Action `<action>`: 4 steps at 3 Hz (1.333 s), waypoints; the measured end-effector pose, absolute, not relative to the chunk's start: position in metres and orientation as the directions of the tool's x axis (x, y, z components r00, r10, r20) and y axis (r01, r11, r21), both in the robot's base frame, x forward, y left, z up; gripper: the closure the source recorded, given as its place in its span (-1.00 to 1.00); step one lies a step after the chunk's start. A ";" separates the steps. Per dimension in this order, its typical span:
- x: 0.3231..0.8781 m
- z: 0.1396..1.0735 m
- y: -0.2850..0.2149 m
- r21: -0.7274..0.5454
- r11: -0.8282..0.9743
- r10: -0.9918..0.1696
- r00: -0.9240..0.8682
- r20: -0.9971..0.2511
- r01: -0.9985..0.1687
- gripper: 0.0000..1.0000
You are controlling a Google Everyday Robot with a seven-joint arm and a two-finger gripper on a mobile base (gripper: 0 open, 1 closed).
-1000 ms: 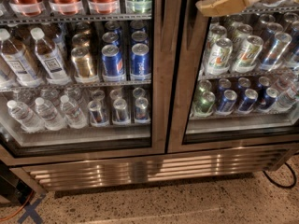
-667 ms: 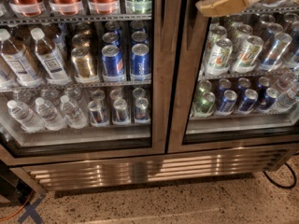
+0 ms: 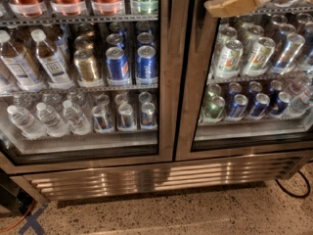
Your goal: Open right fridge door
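The right fridge door [image 3: 191, 106] fills the right half of the camera view: a glass pane in a brushed steel frame, with green, silver and blue cans on the shelves behind it. It sits flush with the left door [image 3: 165, 82] and looks closed. My gripper [image 3: 234, 3], tan and pale, is at the top right, in front of the upper part of the right door's glass, near its left frame edge. Its upper part is cut off by the top of the view.
The left door shows water bottles, gold cans and blue cans. A steel vent grille [image 3: 161, 177] runs along the fridge's base. A black cable [image 3: 293, 192] lies on the speckled floor [image 3: 171, 214] at the right. An orange cable and blue tape [image 3: 24, 220] lie at the bottom left.
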State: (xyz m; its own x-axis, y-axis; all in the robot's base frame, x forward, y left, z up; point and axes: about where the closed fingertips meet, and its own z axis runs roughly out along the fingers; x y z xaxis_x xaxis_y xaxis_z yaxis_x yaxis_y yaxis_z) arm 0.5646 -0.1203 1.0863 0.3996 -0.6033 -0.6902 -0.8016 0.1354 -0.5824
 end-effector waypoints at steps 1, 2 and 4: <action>0.565 1.086 -0.120 -0.582 0.135 -0.603 0.400 -0.690 -0.802 0.61; 0.565 1.086 -0.120 -0.582 0.135 -0.603 0.400 -0.690 -0.802 0.15; 0.565 1.086 -0.120 -0.582 0.135 -0.603 0.400 -0.690 -0.802 -0.75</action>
State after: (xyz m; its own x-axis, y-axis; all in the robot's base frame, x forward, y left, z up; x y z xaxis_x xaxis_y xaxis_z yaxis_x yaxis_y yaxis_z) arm 0.5647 -0.1203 1.0863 0.3997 -0.6032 -0.6902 -0.8016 0.1353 -0.5824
